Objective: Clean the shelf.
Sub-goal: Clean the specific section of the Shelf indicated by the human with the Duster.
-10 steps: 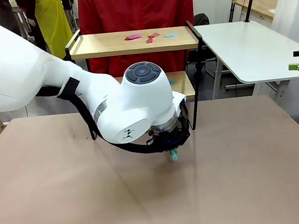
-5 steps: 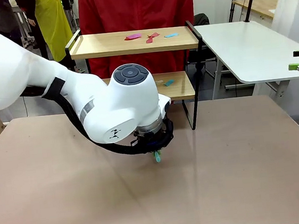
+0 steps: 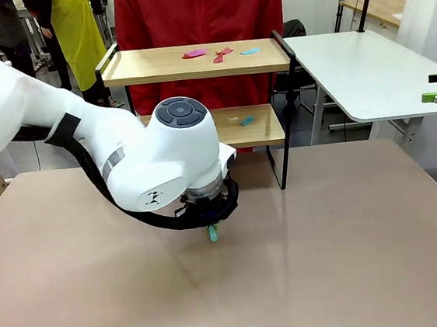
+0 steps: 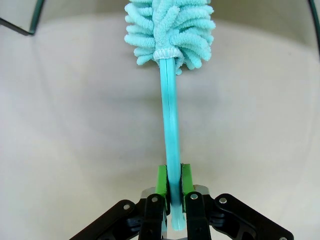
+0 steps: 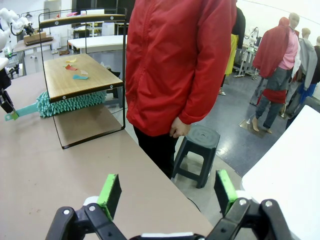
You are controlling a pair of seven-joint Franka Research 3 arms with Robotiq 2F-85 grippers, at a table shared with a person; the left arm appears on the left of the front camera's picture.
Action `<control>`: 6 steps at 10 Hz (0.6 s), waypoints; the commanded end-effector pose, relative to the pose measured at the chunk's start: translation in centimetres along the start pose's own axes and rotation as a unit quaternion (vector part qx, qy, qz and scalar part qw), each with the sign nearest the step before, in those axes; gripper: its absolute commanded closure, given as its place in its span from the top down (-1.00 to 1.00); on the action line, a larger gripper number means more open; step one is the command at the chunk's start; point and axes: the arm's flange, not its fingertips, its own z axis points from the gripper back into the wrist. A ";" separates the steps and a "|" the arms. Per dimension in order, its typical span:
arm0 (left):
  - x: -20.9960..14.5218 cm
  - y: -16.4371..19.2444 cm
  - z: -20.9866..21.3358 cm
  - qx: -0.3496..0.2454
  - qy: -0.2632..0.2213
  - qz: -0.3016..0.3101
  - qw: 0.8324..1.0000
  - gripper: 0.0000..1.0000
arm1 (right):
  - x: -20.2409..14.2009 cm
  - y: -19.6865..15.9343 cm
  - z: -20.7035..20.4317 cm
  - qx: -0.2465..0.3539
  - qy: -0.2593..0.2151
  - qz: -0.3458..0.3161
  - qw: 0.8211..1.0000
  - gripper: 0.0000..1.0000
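Right now the left hand [image 4: 171, 180] is clamped on the thin handle of a teal microfibre duster [image 4: 169, 115], green pads pressed flat against it from both sides. From the front, this hand [image 3: 212, 228] hangs low over the brown worktop [image 3: 354, 259] under the bulky white wrist, with a short teal bit of the duster [image 3: 212, 235] poking out below.

The shelf [image 3: 161, 65] stands at the far edge of the worktop, in front of a person in a red jacket [image 3: 198, 9]. Its top board carries a pink scrap [image 3: 194, 53], a red scrap [image 3: 223, 54] and a blue scrap [image 3: 250, 51]. A further blue scrap [image 3: 246, 120] lies on the lower board.

Seen from the right wrist, the duster's fluffy head [image 5: 70, 104] sits just below the front edge of the shelf's [image 5: 95, 80] lower board, above the worktop; whether it touches either I cannot tell. The right hand [image 5: 167, 192] has its fingers spread wide apart, gripping nothing, and faces the person beside a black stool [image 5: 200, 137].
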 end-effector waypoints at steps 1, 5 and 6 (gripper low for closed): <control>0.1 2.1 0.5 0.027 -0.011 0.002 1.000 -0.74 | 0.6 0.0 -0.1 -0.001 0.009 -0.007 1.000 1.00; 0.7 4.7 1.0 0.055 -0.015 0.007 0.998 -0.74 | 0.6 0.0 -0.1 -0.001 0.009 -0.007 1.000 1.00; 0.7 5.5 1.0 0.064 -0.012 0.008 0.998 -0.74 | 0.6 0.0 -0.1 -0.001 0.009 -0.007 1.000 1.00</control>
